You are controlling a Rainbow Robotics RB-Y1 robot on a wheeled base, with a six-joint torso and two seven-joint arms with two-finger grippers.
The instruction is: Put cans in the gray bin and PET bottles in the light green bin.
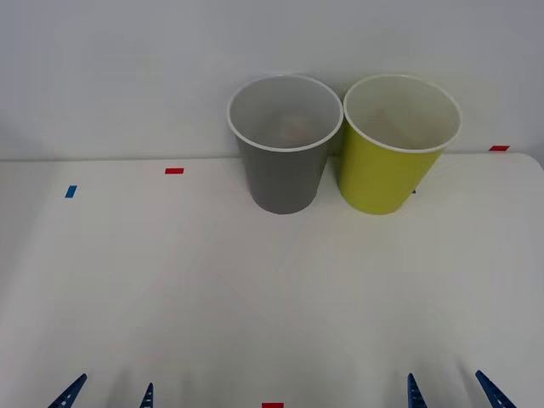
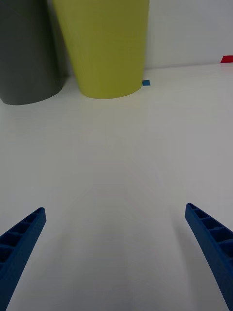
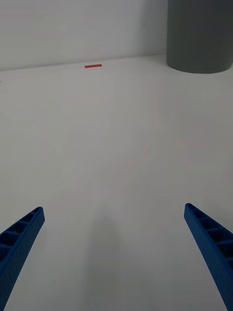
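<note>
The gray bin (image 1: 285, 178) stands upright at the back middle of the white table, its pale inside open to view. Touching or nearly touching its right side is the light green bin (image 1: 387, 174). No cans or PET bottles are in view. My left gripper (image 1: 112, 393) hangs open over the table's front left, with nothing between its fingers. My right gripper (image 1: 448, 391) is open and bare at the front right. The right wrist view has both bins ahead, gray bin (image 2: 26, 53) and light green bin (image 2: 104, 43). The left wrist view has the gray bin (image 3: 201, 34) far ahead.
Small tape marks lie on the table: red (image 1: 174, 171), blue (image 1: 70, 191), red (image 1: 499, 148) at the back right, and red (image 1: 272, 405) at the front edge. A pale wall rises right behind the bins. Bare table stretches between grippers and bins.
</note>
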